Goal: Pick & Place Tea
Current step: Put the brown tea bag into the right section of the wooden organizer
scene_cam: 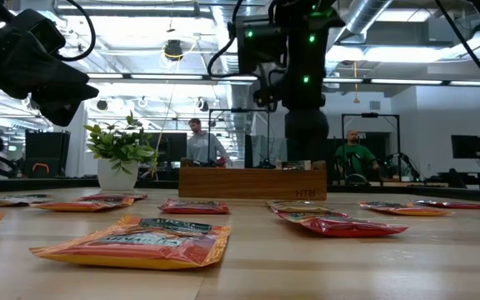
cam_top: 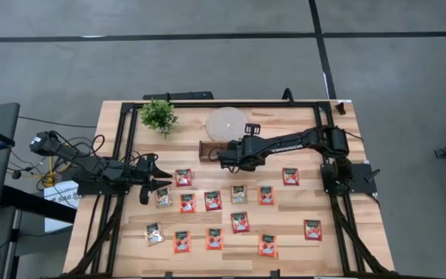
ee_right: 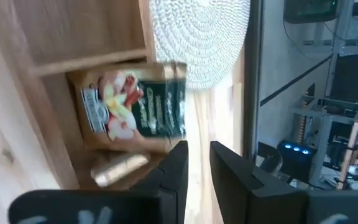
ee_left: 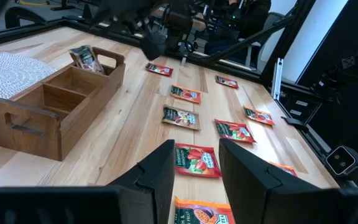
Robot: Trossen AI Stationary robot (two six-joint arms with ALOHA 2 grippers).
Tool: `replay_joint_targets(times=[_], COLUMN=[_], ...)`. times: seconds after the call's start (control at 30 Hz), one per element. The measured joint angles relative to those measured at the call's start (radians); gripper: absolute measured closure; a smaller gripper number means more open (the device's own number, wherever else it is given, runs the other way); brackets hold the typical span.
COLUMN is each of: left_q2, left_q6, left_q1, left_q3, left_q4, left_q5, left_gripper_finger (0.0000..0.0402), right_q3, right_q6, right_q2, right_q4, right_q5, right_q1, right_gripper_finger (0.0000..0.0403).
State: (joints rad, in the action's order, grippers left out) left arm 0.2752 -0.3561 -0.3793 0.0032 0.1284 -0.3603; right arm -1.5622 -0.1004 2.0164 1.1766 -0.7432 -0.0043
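Two right gripper [ee_right: 196,163] fingers stand slightly apart over a sachet [ee_right: 135,107] in the tray [ee_left: 61,102].

Lighting is bright and even, supplied by overhead ceiling fixtures [scene_cam: 173,50] that appear as glaring white patches in the low view. Shadows on the bench [cam_top: 362,248] are soft and short, lying close under the arms. In the right wrist view the sachet [ee_right: 132,109] in the tray is motion-blurred, and in the low view the nearest sachet [scene_cam: 136,242] is soft.
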Motion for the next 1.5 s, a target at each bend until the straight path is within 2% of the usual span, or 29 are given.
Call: replay_joint_targets(times=[0.17,0.33,0.5,0.67,0.77,0.9,1.03,1.37,1.5], left_q2=[0.0,0.0,0.0,0.0,0.0,0.0,0.0,0.0,0.0], left_q6=[0.0,-0.017,-0.085,-0.108,-0.108,-0.108,-0.108,-0.108,-0.108], left_q1=[0.0,0.0,0.0,0.0,0.0,0.0,0.0,0.0,0.0], left_q3=[0.0,0.0,0.0,0.0,0.0,0.0,0.0,0.0,0.0], left_q4=[0.0,0.0,0.0,0.0,0.0,0.0,0.0,0.0,0.0], left_q5=[0.0,0.0,0.0,0.0,0.0,0.0,0.0,0.0,0.0], left_gripper_finger=[0.0284,0.0284,0.0284,0.0284,0.0284,0.0284,0.0284,0.0284,0.0284], right_q3=[-0.05,-0.052,-0.052,-0.052,-0.052,-0.052,-0.052,-0.052,-0.052], right_q6=[-0.059,-0.068,-0.115,-0.11,-0.081,-0.049,-0.021,0.022,0.024], right_q2=[-0.055,-0.184,-0.316,-0.379,-0.368,-0.311,-0.25,-0.098,-0.046], right_q4=[0.13,0.133,0.129,0.056,-0.026,-0.09,-0.094,-0.126,-0.123], right_q5=[-0.014,-0.006,0.108,0.282,0.361,0.393,0.437,0.636,0.655], right_q1=[0.043,0.12,0.192,0.247,0.268,0.273,0.268,0.249,0.25], right_gripper_finger=[0.0342,0.0342,0.0342,0.0342,0.0342,0.0342,0.0342,0.0342,0.0342])
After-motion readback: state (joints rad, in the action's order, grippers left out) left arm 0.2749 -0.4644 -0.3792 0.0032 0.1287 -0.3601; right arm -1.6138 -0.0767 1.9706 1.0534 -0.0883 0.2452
